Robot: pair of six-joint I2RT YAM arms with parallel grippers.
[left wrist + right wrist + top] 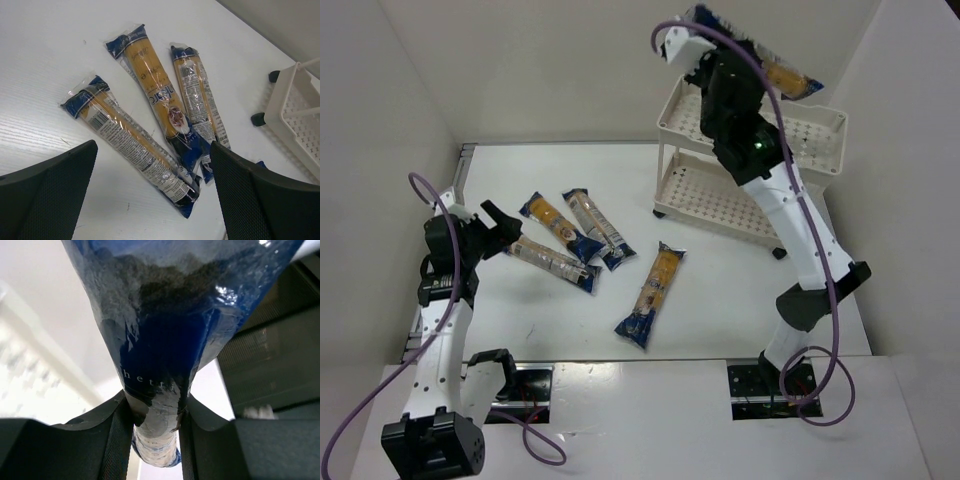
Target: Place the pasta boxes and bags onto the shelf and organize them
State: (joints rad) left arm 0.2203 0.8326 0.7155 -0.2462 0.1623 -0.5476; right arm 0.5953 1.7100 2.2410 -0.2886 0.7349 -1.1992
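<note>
Three pasta bags (565, 240) lie fanned on the table at centre left; they also show in the left wrist view (155, 100). A fourth bag (653, 293) lies alone nearer the front. My right gripper (725, 45) is shut on a fifth pasta bag (775, 68) and holds it high over the cream-white shelf (825, 125), above its top tray. In the right wrist view the fingers (117, 440) squeeze the bag around its middle. My left gripper (500, 228) is open and empty, left of the three bags; its fingers (250, 195) show just short of the nearest bag (132, 140).
The shelf's lower tray (705, 195) faces the bags; its black wheels (259, 119) stand on the table. White walls close in the left, back and right sides. Two cable openings (765, 385) sit at the near edge by the arm bases.
</note>
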